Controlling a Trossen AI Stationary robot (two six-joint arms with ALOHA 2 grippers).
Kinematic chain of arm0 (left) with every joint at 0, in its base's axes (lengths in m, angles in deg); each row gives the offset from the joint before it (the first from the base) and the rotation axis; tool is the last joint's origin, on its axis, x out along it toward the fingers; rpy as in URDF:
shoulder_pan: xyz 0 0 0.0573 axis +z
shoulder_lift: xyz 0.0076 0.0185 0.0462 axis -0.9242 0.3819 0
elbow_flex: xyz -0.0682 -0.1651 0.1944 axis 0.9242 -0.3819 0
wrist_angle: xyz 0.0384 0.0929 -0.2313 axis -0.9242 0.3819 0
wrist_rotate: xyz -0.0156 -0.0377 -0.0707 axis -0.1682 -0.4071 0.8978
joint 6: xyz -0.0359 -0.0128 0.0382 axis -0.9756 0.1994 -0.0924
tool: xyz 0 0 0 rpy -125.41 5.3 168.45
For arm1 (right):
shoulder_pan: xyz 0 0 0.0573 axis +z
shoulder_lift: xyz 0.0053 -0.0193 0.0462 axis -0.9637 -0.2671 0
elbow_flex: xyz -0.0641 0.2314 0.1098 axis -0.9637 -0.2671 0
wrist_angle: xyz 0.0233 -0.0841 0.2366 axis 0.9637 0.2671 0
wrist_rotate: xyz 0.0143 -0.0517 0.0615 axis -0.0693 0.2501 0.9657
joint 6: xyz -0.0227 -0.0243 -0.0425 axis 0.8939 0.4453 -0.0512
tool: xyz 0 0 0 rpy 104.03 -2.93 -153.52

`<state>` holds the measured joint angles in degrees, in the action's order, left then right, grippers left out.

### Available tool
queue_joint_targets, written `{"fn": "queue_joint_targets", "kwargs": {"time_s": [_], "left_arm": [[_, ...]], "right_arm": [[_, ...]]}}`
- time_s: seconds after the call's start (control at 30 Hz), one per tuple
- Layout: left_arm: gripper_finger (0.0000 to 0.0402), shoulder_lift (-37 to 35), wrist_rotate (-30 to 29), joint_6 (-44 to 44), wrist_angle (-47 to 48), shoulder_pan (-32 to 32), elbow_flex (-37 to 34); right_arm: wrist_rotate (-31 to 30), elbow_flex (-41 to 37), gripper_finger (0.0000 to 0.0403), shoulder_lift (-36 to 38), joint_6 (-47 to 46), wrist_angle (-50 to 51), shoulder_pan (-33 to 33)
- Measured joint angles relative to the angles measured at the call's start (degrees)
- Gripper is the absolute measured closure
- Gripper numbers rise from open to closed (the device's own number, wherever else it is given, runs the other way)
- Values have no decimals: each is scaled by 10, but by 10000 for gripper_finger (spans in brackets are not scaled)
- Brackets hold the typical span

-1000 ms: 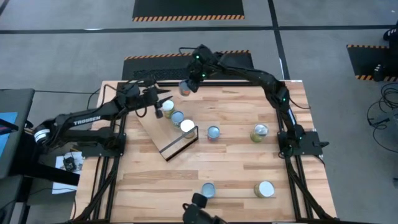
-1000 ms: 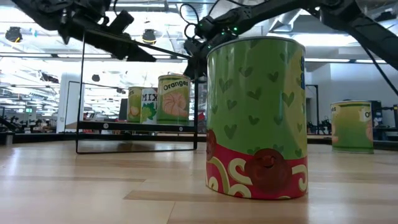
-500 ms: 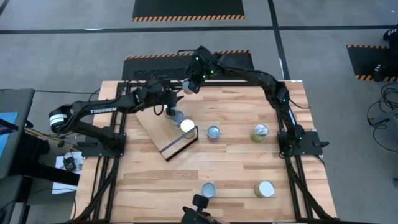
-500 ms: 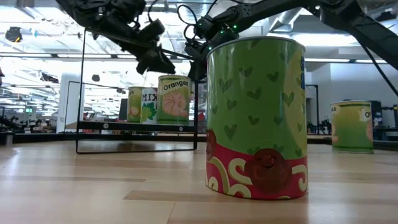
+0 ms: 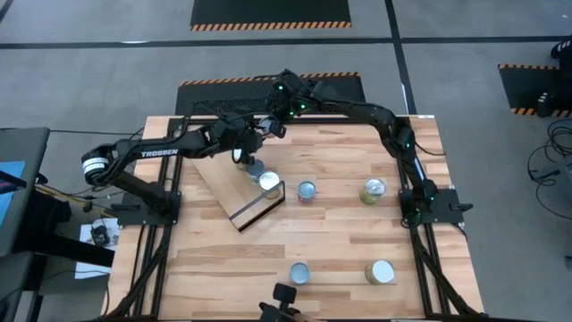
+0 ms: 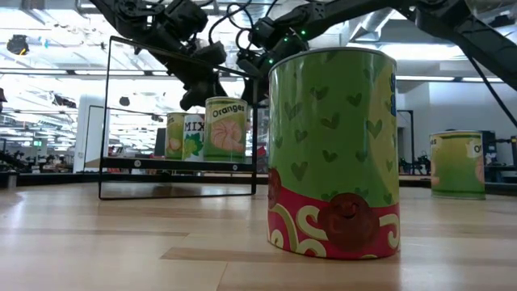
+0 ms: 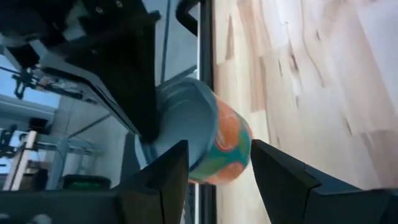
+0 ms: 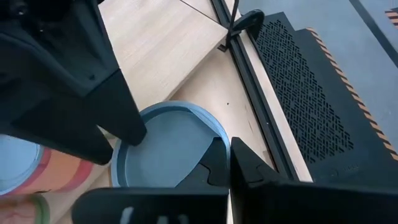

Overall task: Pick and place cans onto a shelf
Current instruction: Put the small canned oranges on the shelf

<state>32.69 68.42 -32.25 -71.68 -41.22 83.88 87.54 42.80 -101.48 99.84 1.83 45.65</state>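
My right gripper (image 5: 268, 127) is shut on a can (image 8: 163, 149) with a silver-blue top and an orange and teal side (image 7: 231, 144), above the table's far middle. My left gripper (image 5: 242, 150) is open and hangs over the far end of the shelf (image 5: 219, 185), close beside that can. The shelf is a light plywood panel with a black frame (image 6: 107, 121). Three cans stand on it in the low view (image 6: 224, 127). Two of these (image 5: 266, 182) show from above. My right gripper pinches the can's top rim (image 8: 219, 138), with one finger (image 8: 210, 163) over the recessed lid and the other (image 8: 252, 167) outside the wall. The fingers come at the can's top end. The can is lifted clear of the table. My left gripper stands right beside the same can; I cannot tell whether it touches it.
Loose cans stand on the table right of the shelf (image 5: 307, 189) (image 5: 374, 190) and near the front edge (image 5: 298, 273) (image 5: 382, 271). One green and red can (image 6: 333, 153) fills the low view's foreground. A black perforated mat (image 8: 305, 93) lies beyond the table's far edge.
My left gripper has gone toward the table's right and a little toward its far edge, from over the shelf's far end up close to the can in my right gripper. My right gripper has kept its place with the can.
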Motion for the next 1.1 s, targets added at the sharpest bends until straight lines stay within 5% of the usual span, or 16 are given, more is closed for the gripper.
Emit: {"fn": "queue_joint_targets", "kwargs": {"time_s": [0.2, 0.63, 1.1], "left_arm": [[253, 3, -2, 6, 1, 0, 3], [361, 2, -10, 39, 5, -1, 3], [400, 2, -13, 74, 15, -5, 3]], "right_arm": [[2, 0, 399, 0, 0, -5, 1], [12, -1, 399, 8, 2, -10, 12], [17, -1, 399, 9, 1, -14, 14]]}}
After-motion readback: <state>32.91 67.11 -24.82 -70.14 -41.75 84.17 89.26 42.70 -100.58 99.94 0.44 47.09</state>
